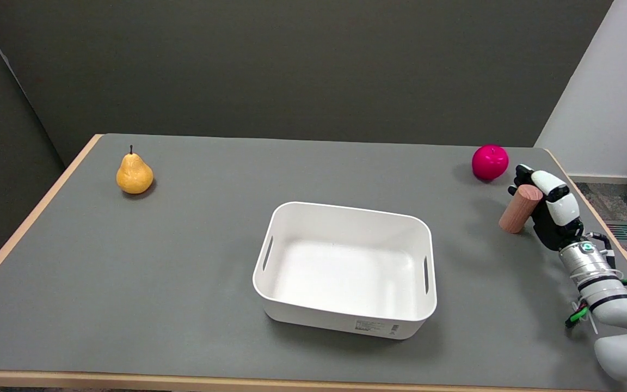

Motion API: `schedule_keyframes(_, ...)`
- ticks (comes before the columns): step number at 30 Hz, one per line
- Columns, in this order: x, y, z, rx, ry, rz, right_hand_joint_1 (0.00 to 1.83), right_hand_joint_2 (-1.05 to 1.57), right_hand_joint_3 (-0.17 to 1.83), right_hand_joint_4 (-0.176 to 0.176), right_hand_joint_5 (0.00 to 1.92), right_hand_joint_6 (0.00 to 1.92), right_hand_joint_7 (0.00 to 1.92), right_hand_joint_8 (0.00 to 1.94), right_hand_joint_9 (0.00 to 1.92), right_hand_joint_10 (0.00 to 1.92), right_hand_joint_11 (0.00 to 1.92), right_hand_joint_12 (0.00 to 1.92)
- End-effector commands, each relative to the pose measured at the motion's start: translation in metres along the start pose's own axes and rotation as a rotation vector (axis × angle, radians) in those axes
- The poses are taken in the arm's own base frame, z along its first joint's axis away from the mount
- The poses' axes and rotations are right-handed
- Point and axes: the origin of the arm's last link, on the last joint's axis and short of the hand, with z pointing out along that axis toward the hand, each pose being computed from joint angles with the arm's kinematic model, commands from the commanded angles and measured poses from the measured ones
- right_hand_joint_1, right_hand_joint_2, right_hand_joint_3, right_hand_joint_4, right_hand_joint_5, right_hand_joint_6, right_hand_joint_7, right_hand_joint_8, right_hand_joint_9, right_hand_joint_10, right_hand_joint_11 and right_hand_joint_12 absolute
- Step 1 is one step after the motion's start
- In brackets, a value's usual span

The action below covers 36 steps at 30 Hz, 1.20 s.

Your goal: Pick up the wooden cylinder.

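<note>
The wooden cylinder [520, 209] is a short, pale reddish-brown peg near the table's right edge. It leans with its top toward the right. Its lower end is at or just above the tabletop; I cannot tell which. My right hand [548, 211] reaches in from the lower right and grips the cylinder from its right side. The black fingertips [521, 175] are behind the cylinder's top end, and the palm is behind the cylinder's right side.
A white bin [425, 239] with handle slots sits mid-table, left of the hand. A magenta apple [490, 161] lies just behind the cylinder. A yellow pear [134, 174] stands at far left. The table's right edge [591, 209] runs close beside the hand.
</note>
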Motion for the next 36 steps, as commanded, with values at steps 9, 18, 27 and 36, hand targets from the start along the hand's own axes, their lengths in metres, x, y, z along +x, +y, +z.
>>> schedule_keyframes(9, -0.006, 0.004, 0.003, -0.018, -0.009, 0.003, 0.5, 0.69, 0.84, -0.092, 0.09, 0.34, 0.03, 0.23, 0.0, 0.35, 0.0, 0.66)
schedule_keyframes(18, -0.001, -0.002, 0.009, 0.001, 0.016, 0.004, 0.81, 0.74, 0.89, -0.094, 0.1, 0.31, 0.04, 0.24, 0.0, 0.38, 0.0, 0.71)
schedule_keyframes(27, 0.002, -0.003, 0.013, -0.002, 0.036, 0.006, 0.98, 0.79, 0.98, -0.109, 0.12, 0.35, 0.09, 0.25, 0.0, 0.46, 0.0, 0.82)
schedule_keyframes(36, 0.003, -0.002, 0.016, -0.021, 0.045, 0.004, 1.0, 0.79, 0.97, -0.109, 0.12, 0.35, 0.09, 0.25, 0.0, 0.47, 0.0, 0.84)
